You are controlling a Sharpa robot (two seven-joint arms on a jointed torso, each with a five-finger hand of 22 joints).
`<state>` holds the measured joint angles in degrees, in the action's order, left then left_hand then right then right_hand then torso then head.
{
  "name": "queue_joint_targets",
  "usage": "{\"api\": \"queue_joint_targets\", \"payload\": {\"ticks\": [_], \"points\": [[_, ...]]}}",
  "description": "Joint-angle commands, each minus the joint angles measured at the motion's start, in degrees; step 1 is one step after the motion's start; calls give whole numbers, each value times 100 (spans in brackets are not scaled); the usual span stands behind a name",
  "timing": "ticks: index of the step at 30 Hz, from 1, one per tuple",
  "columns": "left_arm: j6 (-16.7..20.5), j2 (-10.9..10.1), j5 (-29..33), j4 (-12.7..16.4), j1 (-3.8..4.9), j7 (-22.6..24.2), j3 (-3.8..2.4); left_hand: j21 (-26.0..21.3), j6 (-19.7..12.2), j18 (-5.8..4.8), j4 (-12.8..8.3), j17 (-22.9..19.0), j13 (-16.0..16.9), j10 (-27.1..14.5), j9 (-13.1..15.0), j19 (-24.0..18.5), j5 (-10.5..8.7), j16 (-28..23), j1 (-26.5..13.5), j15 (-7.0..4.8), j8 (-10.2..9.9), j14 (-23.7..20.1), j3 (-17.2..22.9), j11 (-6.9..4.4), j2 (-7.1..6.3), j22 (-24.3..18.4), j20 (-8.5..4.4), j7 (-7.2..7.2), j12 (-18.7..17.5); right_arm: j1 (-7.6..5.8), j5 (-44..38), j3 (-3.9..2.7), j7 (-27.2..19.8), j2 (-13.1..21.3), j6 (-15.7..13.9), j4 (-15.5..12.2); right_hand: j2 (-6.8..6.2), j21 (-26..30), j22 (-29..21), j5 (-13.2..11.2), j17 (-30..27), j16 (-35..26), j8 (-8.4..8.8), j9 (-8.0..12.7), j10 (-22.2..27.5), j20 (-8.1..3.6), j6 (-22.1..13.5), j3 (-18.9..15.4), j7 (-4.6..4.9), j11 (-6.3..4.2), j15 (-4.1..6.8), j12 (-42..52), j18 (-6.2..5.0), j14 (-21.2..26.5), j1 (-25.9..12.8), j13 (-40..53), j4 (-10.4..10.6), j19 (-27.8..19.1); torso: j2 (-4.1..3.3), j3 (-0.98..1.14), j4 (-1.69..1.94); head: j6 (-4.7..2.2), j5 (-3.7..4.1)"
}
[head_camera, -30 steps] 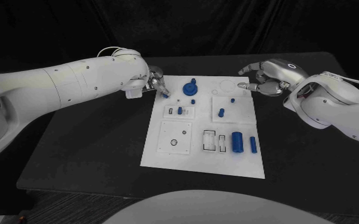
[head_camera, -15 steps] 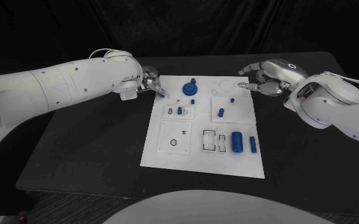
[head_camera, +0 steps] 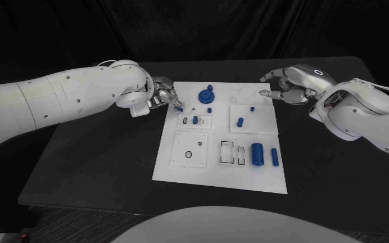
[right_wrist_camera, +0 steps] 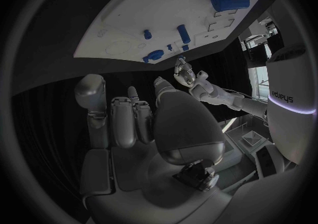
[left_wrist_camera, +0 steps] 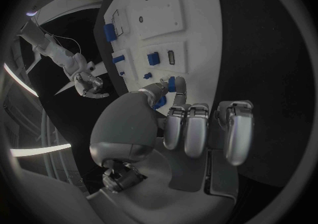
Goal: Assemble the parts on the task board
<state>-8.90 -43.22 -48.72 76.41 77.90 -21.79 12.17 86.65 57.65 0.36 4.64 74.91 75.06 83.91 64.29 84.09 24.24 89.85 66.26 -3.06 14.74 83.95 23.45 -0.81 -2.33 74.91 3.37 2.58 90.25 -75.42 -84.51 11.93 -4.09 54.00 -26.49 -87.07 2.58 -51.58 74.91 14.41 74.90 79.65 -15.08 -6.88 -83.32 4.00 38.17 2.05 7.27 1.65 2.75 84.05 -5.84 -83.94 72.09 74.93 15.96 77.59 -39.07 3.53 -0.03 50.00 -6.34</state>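
The white task board (head_camera: 220,142) lies flat in the middle of the black table (head_camera: 97,158). Little blue parts sit on it. A round blue part with a knob (head_camera: 206,94) is near the far edge, and a fat blue cylinder (head_camera: 257,154) lies near the front, with a thinner blue pin (head_camera: 275,157) just beside it.

The left hand (head_camera: 166,95) is at the far left corner of the board. It pinches a small blue piece (left_wrist_camera: 171,84) between its thumb and one finger, while its other fingers are curled in beside it. The piece hangs right over the board's edge, near the small slots there.

The right hand (head_camera: 285,88) waits at the far right corner of the board. Its fingers are bent but apart, and it holds nothing.

I think the left hand wants to put its piece into a hole. The piece is tiny and only its tip is held, so it could slip out and roll off onto the table. If it goes down crooked, it could jam, or push the board sideways, since nothing holds the board down.
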Motion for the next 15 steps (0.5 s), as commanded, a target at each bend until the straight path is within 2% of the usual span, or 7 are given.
{"api": "queue_joint_targets", "payload": {"ticks": [1, 5, 9, 15], "points": [[64, -61, 236, 165, 10, 5, -4, -27, -26, 76, -45, 1509, 1494, 609, 9, 245, -26, 15, -42, -41, -36, 605, 89, -34, 35, 1361, -32, -19, -25, 13, -8, -4, -41, 6, -40, 1, 63, -10, 450, 35, 455, 16, 6, 9, 8, -1, 28, 11, 1, -9, -49, -12, -110, -259, 8, 751, -4, -9, 0, -1, -1, 0, -13], [110, -134, 243, 350, 6, -2, -3, -43, -30, 80, -26, 1509, 1494, 609, 16, 229, -72, 15, -69, -36, -38, 605, 114, -29, 46, 1355, -29, -16, -25, 15, 10, -4, -60, 11, -29, 12, 63, -12, 451, 37, 451, 12, 4, 9, 15, -1, 33, 10, -1, -10, -48, -19, -109, -258, 7, 743, -3, -8, 0, 0, 8, 0, -16], [117, -142, 73, 405, -9, 68, -2, -47, -33, 81, -24, 1509, 1494, 609, 17, 225, -76, 15, -71, -35, -40, 605, 123, -28, 53, 1354, -28, -15, -25, 21, 98, -4, -85, 8, -17, 25, 60, -9, 451, 45, 452, 14, 2, 10, 13, -2, 39, 9, -2, -12, -48, -17, -110, -259, 9, 745, -4, -9, 0, -5, 12, 0, -29], [148, -133, -232, 406, -88, 138, -1, -59, -37, 85, -2, 1509, 1494, 609, 24, 213, -95, 15, -101, -29, -40, 605, 133, -22, 56, 1349, -25, -8, -25, 30, 150, -4, -111, 3, -10, 47, 59, -9, 452, 54, 451, 13, 0, 11, 12, -2, 43, 9, -3, -12, -47, -17, -110, -259, 14, 745, -7, -8, 6, -8, -1, 0, -48]]}}
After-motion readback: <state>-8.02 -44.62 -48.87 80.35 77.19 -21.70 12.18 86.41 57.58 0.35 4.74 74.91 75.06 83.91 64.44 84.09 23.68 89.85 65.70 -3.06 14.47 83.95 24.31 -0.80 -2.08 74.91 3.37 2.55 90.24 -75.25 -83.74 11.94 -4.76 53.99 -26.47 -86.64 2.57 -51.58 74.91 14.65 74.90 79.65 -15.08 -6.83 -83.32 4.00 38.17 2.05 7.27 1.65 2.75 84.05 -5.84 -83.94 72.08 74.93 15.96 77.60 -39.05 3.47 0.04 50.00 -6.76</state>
